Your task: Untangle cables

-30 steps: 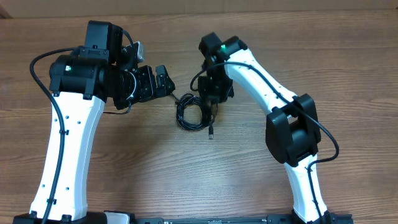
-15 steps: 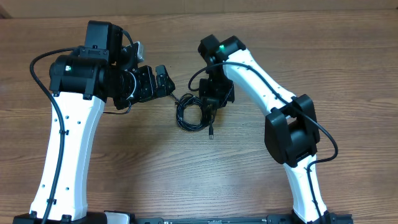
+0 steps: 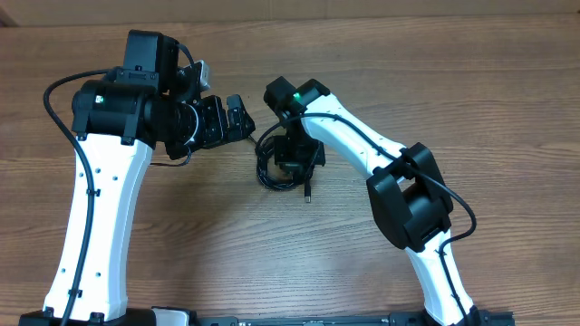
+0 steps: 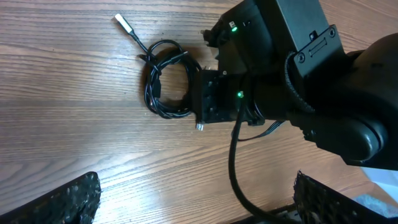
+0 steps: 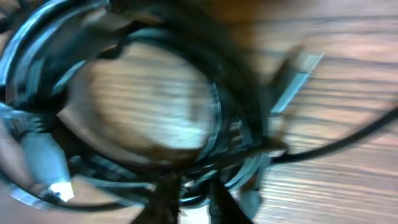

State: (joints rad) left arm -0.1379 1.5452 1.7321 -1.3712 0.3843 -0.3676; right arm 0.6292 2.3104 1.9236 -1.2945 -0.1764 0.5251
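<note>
Cables lie coiled on the surface in the overhead view, one edge of the coil under the right fingers, whose gap is hidden.

From the left wrist, the left fingers stand wide apart, the coil well ahead of them.

From the right wrist, blurred loops lie just beyond the fingertips. I cannot tell whether they are clamped.

The cord is probably light and limp. Take one outer strand, not the plug.
</note>
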